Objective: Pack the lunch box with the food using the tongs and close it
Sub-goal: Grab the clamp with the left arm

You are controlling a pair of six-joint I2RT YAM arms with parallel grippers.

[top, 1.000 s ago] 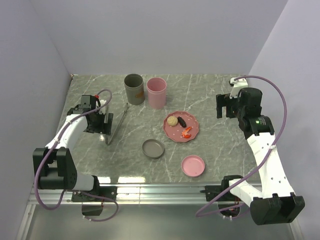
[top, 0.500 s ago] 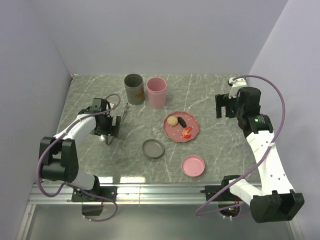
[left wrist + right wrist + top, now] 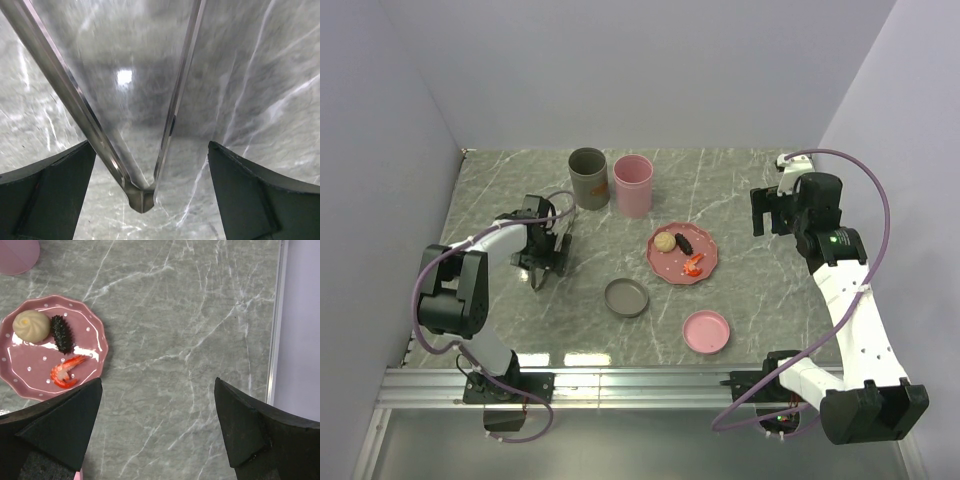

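**Operator:** Is my left end effector gripping anything?

**Spotter:** No. Your fingers are spread wide and low, one on each side of the joined end of the tongs. The tongs lie flat on the table.

**Operator:** And my right end effector?

**Spotter:** Yours is released too. It hangs over bare table, right of the plate, where the ball, brown piece and shrimp sit.
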